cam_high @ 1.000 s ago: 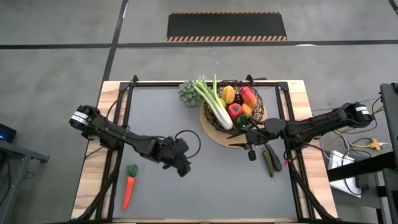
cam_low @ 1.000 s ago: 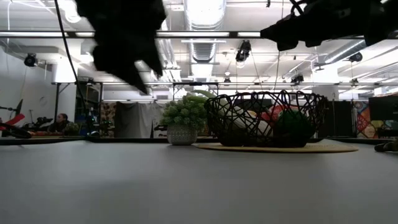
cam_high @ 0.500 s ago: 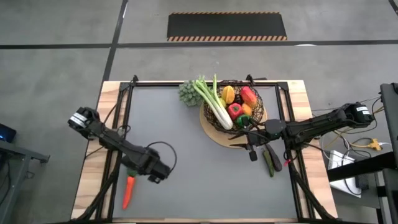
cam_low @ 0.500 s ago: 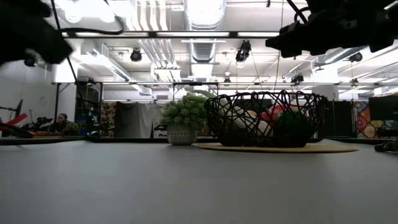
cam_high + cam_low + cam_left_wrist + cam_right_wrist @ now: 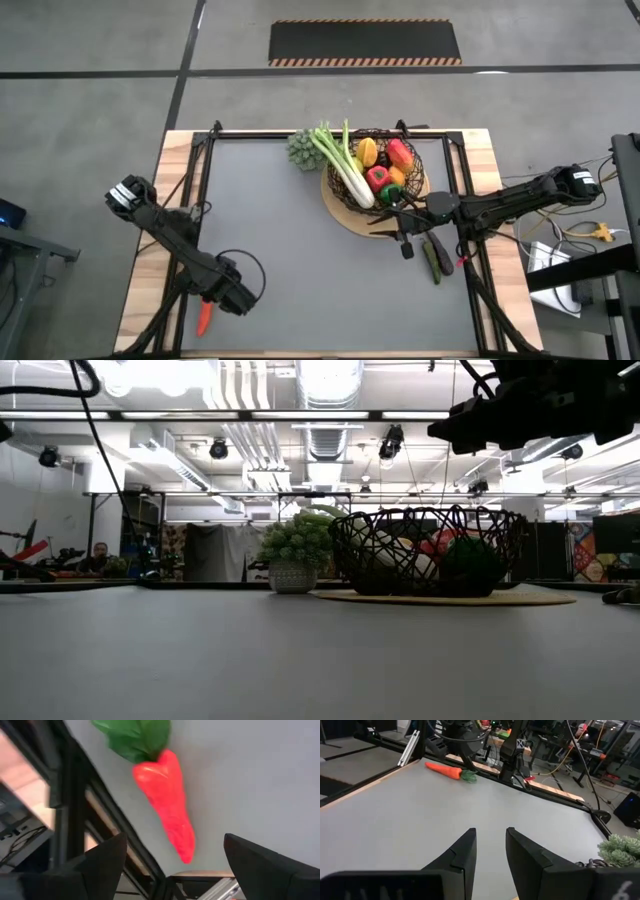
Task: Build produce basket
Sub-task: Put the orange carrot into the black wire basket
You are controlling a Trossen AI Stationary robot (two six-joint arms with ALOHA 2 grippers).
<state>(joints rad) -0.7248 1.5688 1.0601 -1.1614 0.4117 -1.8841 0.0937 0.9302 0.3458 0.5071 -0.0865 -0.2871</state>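
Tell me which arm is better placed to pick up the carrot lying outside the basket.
The left arm. Its end effector hangs directly over the carrot, open, with the carrot below its fingers. The right end effector waits beside the basket, across the table.

No words, labels, brand names or numbers can be read in any of the views. The one sign-like marking is the orange-and-black hazard striping edging the dark floor mat [image 5: 365, 42] beyond the table; it carries no lettering.
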